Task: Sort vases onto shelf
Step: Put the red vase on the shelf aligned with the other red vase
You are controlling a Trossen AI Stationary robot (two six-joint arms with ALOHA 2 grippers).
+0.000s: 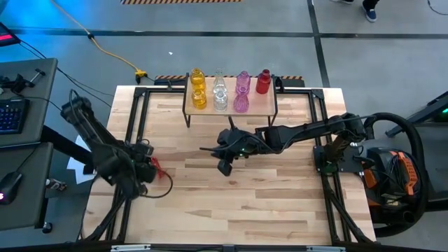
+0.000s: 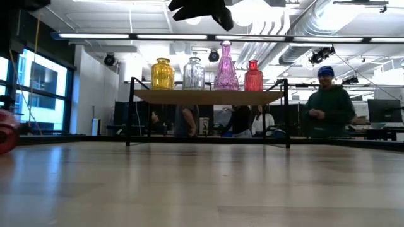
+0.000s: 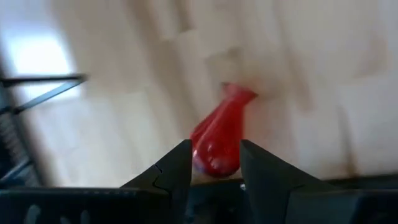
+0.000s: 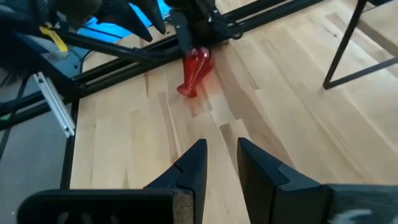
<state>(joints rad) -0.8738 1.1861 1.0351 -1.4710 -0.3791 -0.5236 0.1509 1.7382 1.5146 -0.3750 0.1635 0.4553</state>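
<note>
Left gripper (image 1: pixel 149 169) clamps a red vase (image 1: pixel 155 166) near the table's (image 1: pixel 231 210) left edge; right gripper (image 1: pixel 225 166), empty, fingers slightly parted, hangs mid-table.

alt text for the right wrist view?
The left gripper holds a red vase by its body, tipped neck-down over the wooden tabletop. The right gripper hangs empty nearer the camera, fingers slightly apart; one black shelf leg shows to the side.
</note>
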